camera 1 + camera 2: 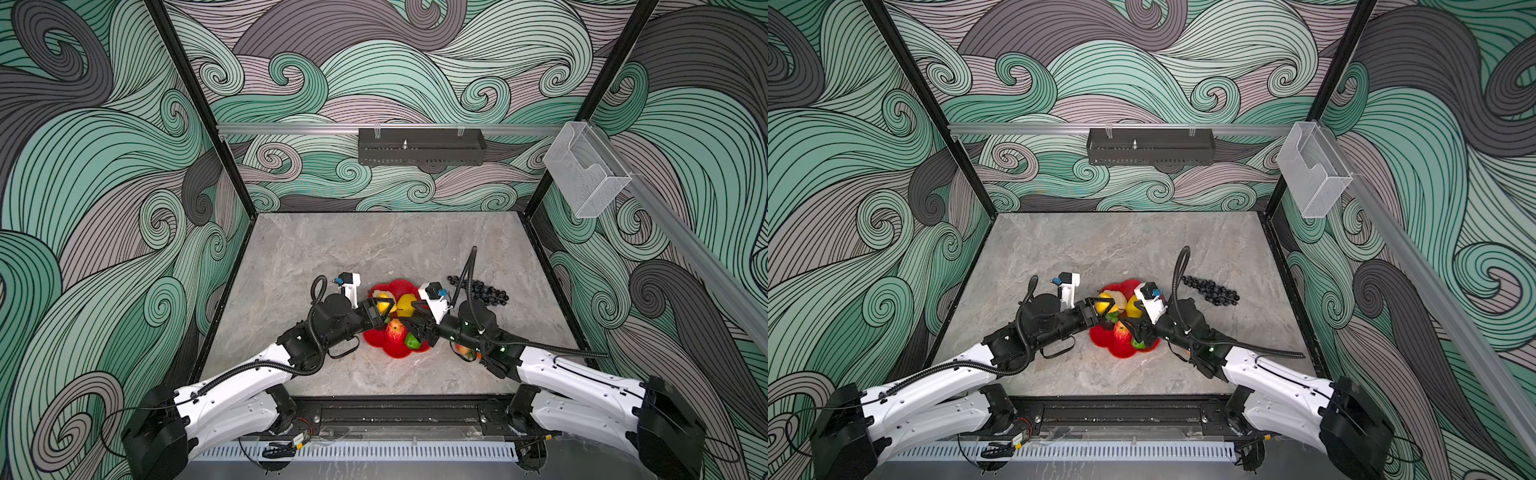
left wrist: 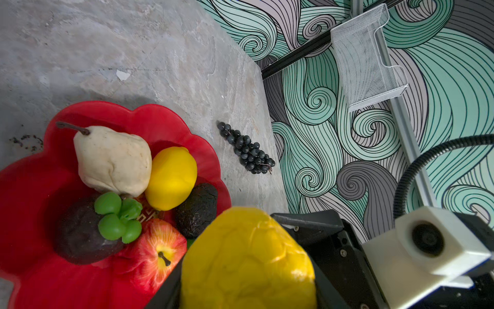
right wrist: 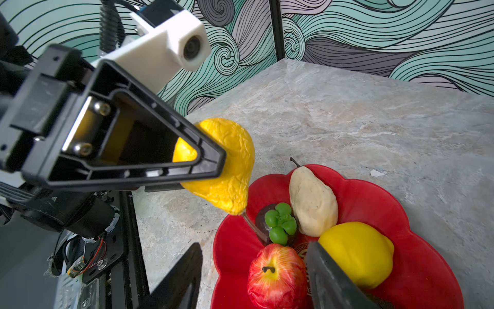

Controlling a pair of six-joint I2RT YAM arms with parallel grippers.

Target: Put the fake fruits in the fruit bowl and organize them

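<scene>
Wrapping the cell on three sides, wave-patterned walls enclose a grey stone-look table. It is matt and level, so a dropped fruit would probably roll freely. Near its middle sits the red bowl, shallow and low-rimmed, and I judge round pieces could spill from it if nudged. Over the bowl's left edge the left gripper is clamped on a creased yellow fruit, held clear of the dish with its stem down. The dented skin suggests a thin, hollow, light shell that gives under pressure, best taken across its broad belly rather than the taper. The right gripper hangs over the bowl's near-right part, jaws apart with nothing between them, the apple below. Also in the bowl lie a cream pear, a mangosteen, a lemon, an avocado and a lime, all glossy and probably slippery. The grapes lie on the table to the right of the bowl, apart from it. That bunch will probably flop, so its thick end looks the safer hold.
</scene>
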